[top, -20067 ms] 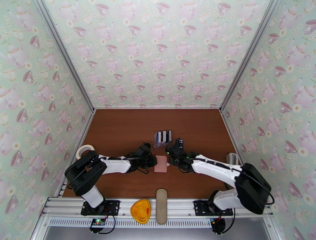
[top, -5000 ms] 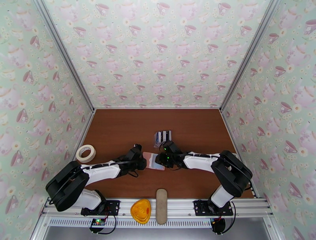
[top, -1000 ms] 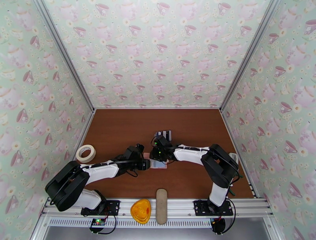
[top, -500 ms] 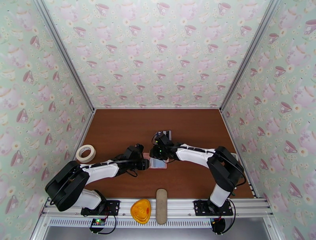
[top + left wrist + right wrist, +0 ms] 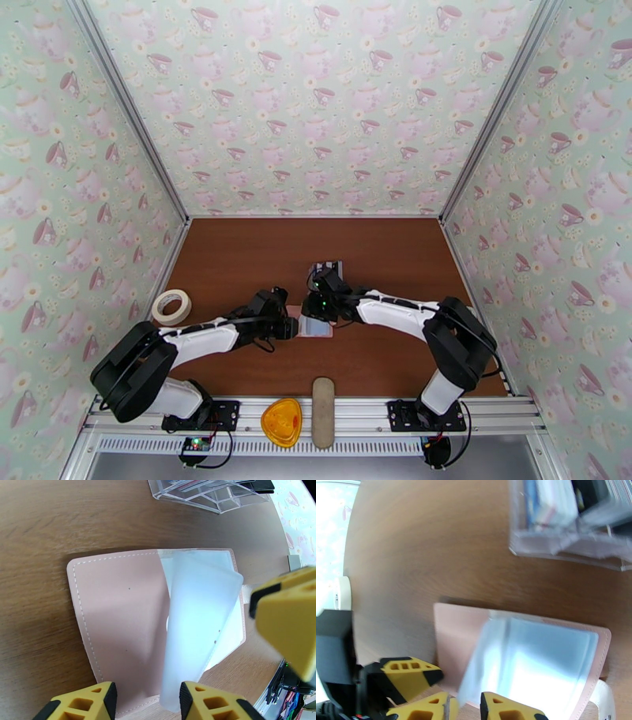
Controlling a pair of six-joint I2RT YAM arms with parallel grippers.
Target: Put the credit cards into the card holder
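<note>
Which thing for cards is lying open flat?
The pink card holder: it lies spread open, one clear sleeve curling up. The clear rack stands upright.

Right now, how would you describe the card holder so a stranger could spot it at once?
Near the middle of the brown table, just on the near side of the clear upright rack, lies the card holder. Unlike the rack, it is a flat pale pink wallet lying open, a translucent sleeve standing up from it.

The clear rack (image 5: 209, 495) stands close behind the open card holder (image 5: 118, 610).
</note>
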